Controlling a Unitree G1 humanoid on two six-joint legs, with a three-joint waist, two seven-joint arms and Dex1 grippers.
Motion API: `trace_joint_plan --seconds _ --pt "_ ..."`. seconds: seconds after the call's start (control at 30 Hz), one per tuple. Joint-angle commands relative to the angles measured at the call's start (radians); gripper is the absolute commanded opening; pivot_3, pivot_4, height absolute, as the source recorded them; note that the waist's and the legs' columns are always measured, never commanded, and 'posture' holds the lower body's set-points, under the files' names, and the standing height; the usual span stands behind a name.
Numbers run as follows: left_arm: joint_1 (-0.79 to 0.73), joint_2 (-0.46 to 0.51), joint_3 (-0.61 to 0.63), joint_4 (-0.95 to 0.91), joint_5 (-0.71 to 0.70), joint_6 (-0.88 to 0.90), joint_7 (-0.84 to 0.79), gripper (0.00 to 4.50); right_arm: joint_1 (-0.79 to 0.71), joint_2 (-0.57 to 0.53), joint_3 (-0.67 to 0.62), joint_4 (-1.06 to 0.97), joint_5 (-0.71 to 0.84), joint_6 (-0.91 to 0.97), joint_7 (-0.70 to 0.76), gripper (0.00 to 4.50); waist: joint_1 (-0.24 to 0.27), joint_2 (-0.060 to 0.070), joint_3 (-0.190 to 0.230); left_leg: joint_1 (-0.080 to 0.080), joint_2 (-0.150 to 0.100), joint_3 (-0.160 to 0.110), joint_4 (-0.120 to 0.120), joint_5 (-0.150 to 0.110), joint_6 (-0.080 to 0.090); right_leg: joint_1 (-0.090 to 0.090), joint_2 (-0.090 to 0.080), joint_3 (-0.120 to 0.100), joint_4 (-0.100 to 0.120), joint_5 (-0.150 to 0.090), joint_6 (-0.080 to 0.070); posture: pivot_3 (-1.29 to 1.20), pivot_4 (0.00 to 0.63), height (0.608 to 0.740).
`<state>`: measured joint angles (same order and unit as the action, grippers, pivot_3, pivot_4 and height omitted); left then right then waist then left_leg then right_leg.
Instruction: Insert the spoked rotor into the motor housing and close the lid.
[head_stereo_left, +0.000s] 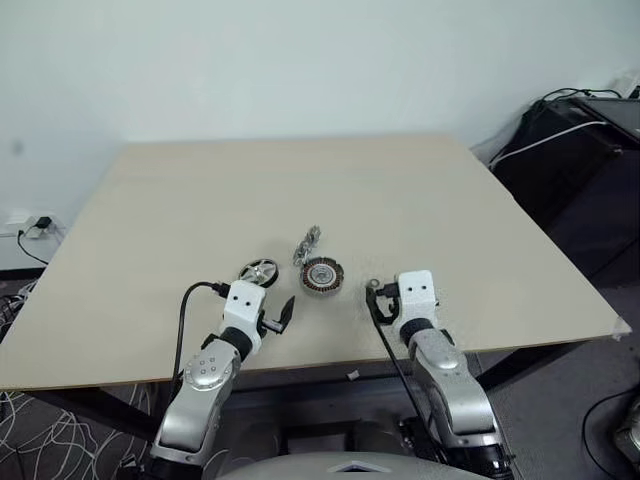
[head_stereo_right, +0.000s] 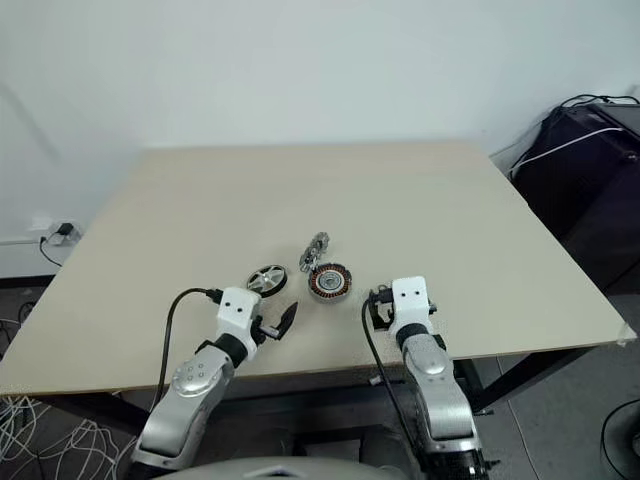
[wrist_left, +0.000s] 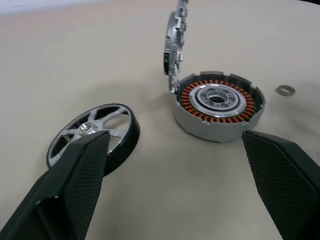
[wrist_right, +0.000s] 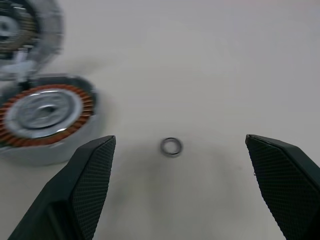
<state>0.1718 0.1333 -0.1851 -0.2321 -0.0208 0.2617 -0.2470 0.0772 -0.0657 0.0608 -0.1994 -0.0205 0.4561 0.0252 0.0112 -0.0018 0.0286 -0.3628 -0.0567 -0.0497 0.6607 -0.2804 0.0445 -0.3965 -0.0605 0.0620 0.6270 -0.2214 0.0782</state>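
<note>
The spoked rotor (head_stereo_left: 260, 272), a dark-rimmed wheel with silver spokes, lies flat on the table, to the left of the motor housing (head_stereo_left: 322, 276). The housing (wrist_left: 218, 104) shows its ring of copper windings around a silver centre. The silvery lid (wrist_left: 175, 42) stands up on edge at the housing's far rim, touching it. My left gripper (head_stereo_left: 272, 297) is open near the table's front edge, just short of the rotor and housing, holding nothing. My right gripper (wrist_right: 179, 140) is open and empty too, to the right of the housing.
A tiny ring washer (wrist_right: 171, 146) lies on the beige table (head_stereo_left: 300, 190) in front of my right gripper. Black equipment with cables (head_stereo_left: 580, 150) stands off the table's right side. Loose cables and a wall socket (head_stereo_left: 30, 228) sit at the left.
</note>
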Motion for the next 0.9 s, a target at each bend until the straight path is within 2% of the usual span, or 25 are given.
trace_joint_plan --seconds 0.03,0.27,0.9 --pt "-0.025 -0.02 0.015 -0.027 -0.009 -0.005 0.021 4.5 -0.088 0.024 -0.052 0.088 0.01 -0.031 -0.043 4.48 0.0 0.0 0.0 0.0 0.0 0.0 0.0 0.0 0.0 0.0 0.0 0.0 0.0 0.0 0.0 0.0 0.0 0.74" --pt "-0.029 -0.033 0.01 -0.024 -0.004 -0.001 0.028 4.5 -0.217 0.05 -0.082 0.289 0.022 -0.068 -0.053 4.48 -0.013 0.0 0.0 0.0 -0.001 0.0 -0.001 0.002 0.003 0.0 0.0 0.0 0.0 0.003 -0.005 0.0 0.0 0.74" --pt "-0.022 -0.04 -0.002 -0.033 -0.006 0.009 0.028 4.5 -0.337 0.076 -0.057 0.522 0.006 -0.136 -0.041 4.48 -0.032 0.002 0.0 0.001 -0.001 -0.001 -0.001 0.002 0.002 0.0 0.0 0.0 0.001 0.004 -0.006 0.0 0.0 0.74"
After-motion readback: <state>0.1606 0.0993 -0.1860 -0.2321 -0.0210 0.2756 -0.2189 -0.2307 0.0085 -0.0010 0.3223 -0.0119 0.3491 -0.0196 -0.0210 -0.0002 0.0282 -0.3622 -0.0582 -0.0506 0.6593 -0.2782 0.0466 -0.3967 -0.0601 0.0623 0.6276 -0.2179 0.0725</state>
